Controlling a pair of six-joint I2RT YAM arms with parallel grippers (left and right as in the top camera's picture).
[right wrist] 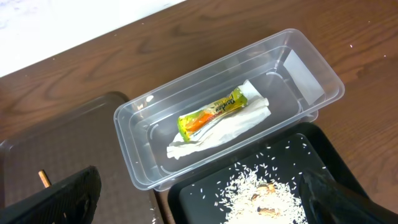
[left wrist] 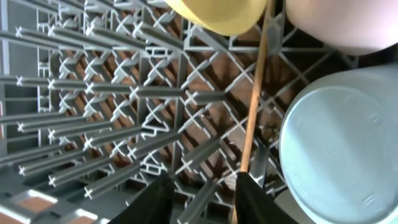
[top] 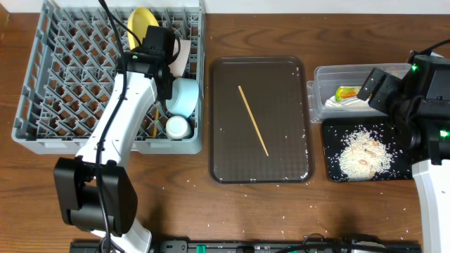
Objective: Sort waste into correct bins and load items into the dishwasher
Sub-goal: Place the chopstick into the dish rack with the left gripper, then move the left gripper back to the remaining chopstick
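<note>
At the counter's back-left corner my left claw (left wrist: 204,182) hangs parted and empty over the grey pegged rack (top: 63,77). There the pegs prop one slim wooden chopstick (left wrist: 256,93) beside the smooth blue bowl (top: 184,95). The second chopstick (top: 253,121) lies on the flat brown tray (top: 281,158), not yet racked. By the right edge my right claw (right wrist: 199,190) gapes empty above the clear tub (right wrist: 217,68) with its crinkly wrapper (right wrist: 211,115), and above the black tray (right wrist: 326,155) of rice (top: 362,151).

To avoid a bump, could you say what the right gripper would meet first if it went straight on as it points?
Probably the clear tub with the wrapper, ahead of the open jaws of the right gripper; depth unclear.
</note>
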